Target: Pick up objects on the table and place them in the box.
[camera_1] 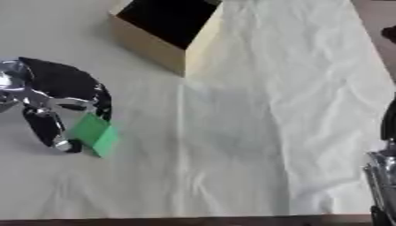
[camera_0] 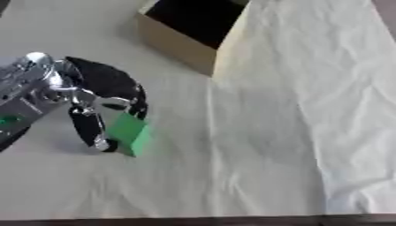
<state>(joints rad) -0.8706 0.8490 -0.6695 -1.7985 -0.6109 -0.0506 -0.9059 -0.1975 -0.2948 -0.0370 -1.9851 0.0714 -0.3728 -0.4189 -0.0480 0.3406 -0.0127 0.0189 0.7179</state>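
A green block [camera_0: 129,131] lies on the white cloth at the left, tilted on an edge. My left hand [camera_0: 100,95] comes in from the left with its fingers and thumb curled round the block, pinching it from both sides. The box [camera_0: 185,37], tan cardboard with a dark open inside, stands at the top centre, up and to the right of the block. Part of my right arm [camera_1: 383,176] shows at the right edge in the right eye view; its hand is partly in sight.
A creased white cloth [camera_0: 294,114] covers the table. The table's dark front edge [camera_0: 232,220] runs along the bottom of the view.
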